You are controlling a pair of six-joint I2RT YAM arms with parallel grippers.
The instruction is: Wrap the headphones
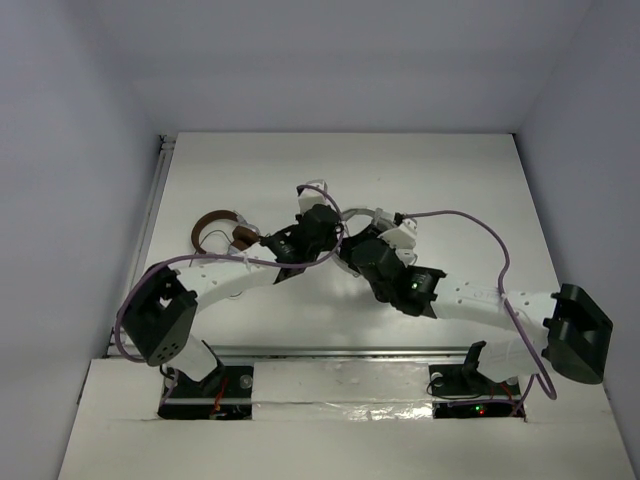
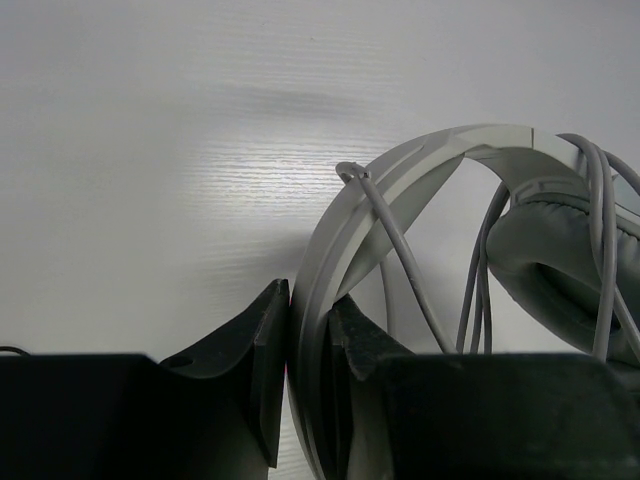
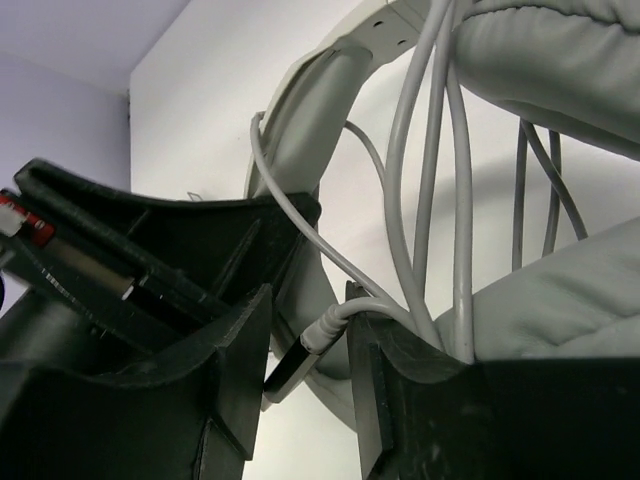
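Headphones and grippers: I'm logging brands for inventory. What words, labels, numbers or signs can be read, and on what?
None: no readable word, number or logo shows on the headphones, the left gripper, the right gripper or the table in any view.

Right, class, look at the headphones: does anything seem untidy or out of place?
Yes. The cable is wound round the headphones in loose, uneven strands. Its plug sticks out untucked between the fingers of the right gripper. One loop also kinks over the headband edge.
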